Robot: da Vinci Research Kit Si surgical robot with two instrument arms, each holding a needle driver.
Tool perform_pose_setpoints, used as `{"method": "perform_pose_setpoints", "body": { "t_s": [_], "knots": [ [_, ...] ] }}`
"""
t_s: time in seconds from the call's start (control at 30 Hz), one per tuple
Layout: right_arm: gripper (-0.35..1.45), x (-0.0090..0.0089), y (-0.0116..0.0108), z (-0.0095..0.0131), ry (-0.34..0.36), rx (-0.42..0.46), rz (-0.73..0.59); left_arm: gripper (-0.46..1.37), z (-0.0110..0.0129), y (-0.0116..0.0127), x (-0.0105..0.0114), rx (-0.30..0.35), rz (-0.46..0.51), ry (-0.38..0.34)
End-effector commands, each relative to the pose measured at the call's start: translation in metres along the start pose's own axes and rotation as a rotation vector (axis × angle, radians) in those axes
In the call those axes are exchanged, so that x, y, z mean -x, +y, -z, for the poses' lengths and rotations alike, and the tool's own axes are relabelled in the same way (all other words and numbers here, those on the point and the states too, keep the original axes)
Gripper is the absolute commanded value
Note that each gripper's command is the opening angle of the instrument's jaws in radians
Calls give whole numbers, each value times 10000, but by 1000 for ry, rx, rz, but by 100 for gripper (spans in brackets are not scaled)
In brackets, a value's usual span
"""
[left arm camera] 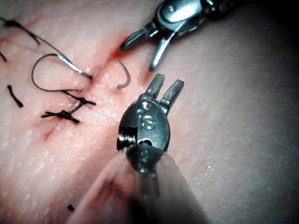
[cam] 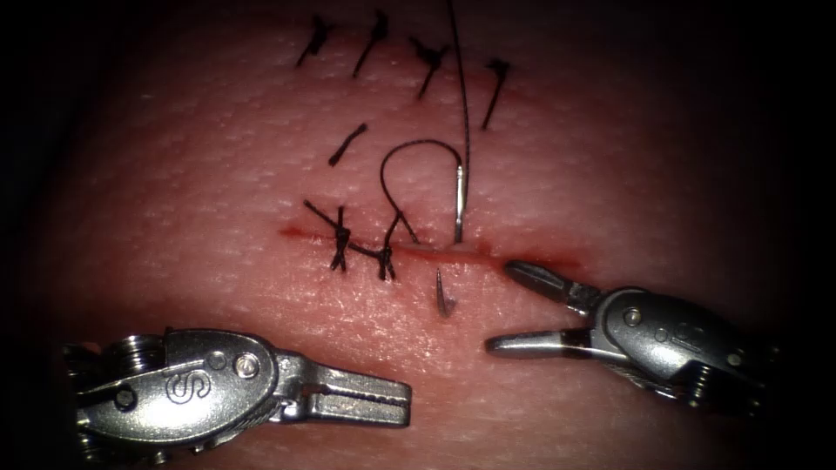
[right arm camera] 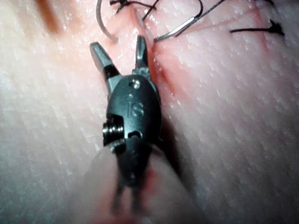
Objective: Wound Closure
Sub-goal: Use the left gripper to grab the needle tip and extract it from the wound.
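Observation:
The curved needle [cam: 458, 202] sits in the tissue [cam: 218, 157] across the cut [cam: 488, 252], right of the last knot. Its tail stands up on the far side and its tip [cam: 445, 298] pokes out on the near side. No tool holds it. Black thread [cam: 465, 96] runs from the tail up out of view, and a loop [cam: 409, 150] leads down to the knot [cam: 386, 257]. My right tool [cam: 500, 305] is open just right of the tip, holding nothing. My left tool [cam: 406, 402] lies near the front left, slightly open, holding nothing. The left wrist view has the needle tip [left arm camera: 123, 78] just ahead of my left tool [left arm camera: 166, 85].
Two tied stitches [cam: 340, 239] close the cut's left part. Several tied stitches lie in a row on the far tissue, and one loose piece [cam: 347, 144] of thread lies nearer. Red fluid lines the cut's right end [cam: 557, 261].

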Motion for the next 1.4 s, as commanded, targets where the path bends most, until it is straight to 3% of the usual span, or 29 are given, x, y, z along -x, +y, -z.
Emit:
{"method": "perform_pose_setpoints", "body": {
  "t_s": [0.03, 0.27, 0.67, 0.87, 1.27, 1.37, 1.4],
  "knots": [
    [49, 0, 0, 2, 0, -3, 1, 25, 1, -2, 4, 3, -7, -21],
    [51, -1, 0, 16, -30, -34, 30, 57, -1, -12, 25, -4, 1, -75],
    [51, -2, -3, 20, -30, -58, 29, 78, -20, -55, 60, -5, -1, -72],
    [50, -2, -5, 19, -29, -65, 29, 80, -26, -75, 71, -9, 0, -71],
    [50, -1, -6, 19, -29, -66, 30, 77, -61, -101, 75, 22, -19, -79],
    [50, -2, -8, 19, -29, -71, 35, 68, -66, -107, 81, 26, -26, -81],
    [49, -3, -9, 19, -29, -71, 35, 54, -68, -108, 84, 25, -29, -80]
  ]
}}
